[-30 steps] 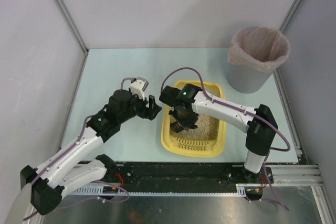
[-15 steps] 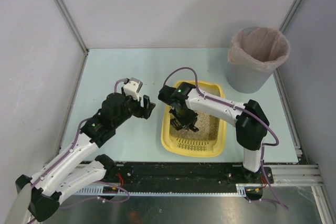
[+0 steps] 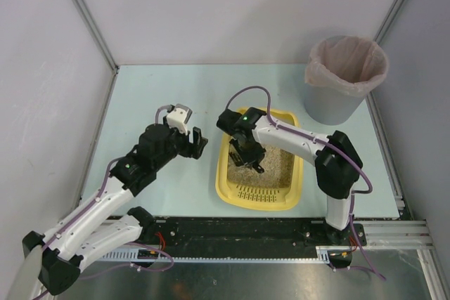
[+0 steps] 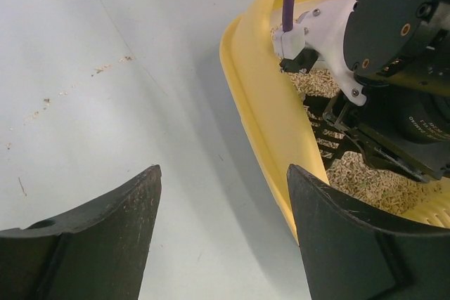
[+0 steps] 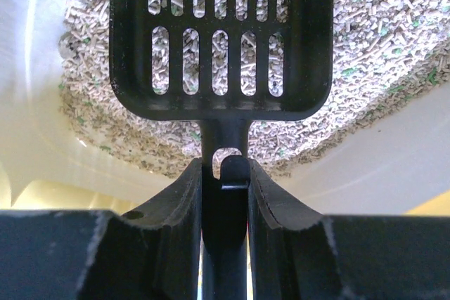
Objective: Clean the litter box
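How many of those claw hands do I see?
2. The left gripper is open, beside the litter box; the right gripper is inside it, shut on the black scoop.

On the right wrist camera the scoop (image 5: 221, 40) runs off the top edge, and its handle leaves the bottom edge between the fingers of the right gripper (image 5: 223, 170). From overhead, that gripper covers the scoop and I can't make it out. On the left wrist camera the right arm (image 4: 401, 33) hides much of the litter box (image 4: 264, 96), which the right edge cuts off.
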You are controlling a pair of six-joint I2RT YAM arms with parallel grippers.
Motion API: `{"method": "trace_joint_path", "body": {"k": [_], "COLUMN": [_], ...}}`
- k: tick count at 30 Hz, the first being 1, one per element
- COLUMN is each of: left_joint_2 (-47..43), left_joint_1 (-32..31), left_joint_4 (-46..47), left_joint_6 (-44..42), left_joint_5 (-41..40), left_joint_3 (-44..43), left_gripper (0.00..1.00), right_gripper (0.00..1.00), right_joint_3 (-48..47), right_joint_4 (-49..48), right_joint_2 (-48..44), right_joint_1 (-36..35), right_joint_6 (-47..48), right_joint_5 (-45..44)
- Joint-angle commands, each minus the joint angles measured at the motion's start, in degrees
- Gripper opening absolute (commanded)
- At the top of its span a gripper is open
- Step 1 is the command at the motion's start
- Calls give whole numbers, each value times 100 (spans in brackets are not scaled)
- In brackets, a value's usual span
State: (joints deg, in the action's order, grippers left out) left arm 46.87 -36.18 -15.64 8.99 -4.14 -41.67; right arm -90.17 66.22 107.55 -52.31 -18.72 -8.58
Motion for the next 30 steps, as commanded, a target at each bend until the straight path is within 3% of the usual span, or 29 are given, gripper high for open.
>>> {"method": "trace_joint_path", "body": {"k": [1, 17, 22, 30], "left_joint_2": [41, 138, 252, 946], "left_joint_1": [32, 41, 32, -20], "left_joint_4": [105, 123, 175, 350], "left_joint_6": [-47, -20, 6, 831], "left_joint_5": [-69, 115, 544, 933], "left_joint_3": [36, -25, -87, 27], "left_gripper": [77, 77, 77, 80], "right_gripper": [0, 0, 0, 0], "right_joint_3": [192, 773, 782, 773], "right_joint_4": [-1611, -2877, -2948, -2588], "right_joint_2": [-49, -410, -375, -375], "right_joint_1": [151, 476, 520, 547], "right_joint_6": [-264, -676, -747, -659], "right_joint_5": [-214, -653, -715, -803]}}
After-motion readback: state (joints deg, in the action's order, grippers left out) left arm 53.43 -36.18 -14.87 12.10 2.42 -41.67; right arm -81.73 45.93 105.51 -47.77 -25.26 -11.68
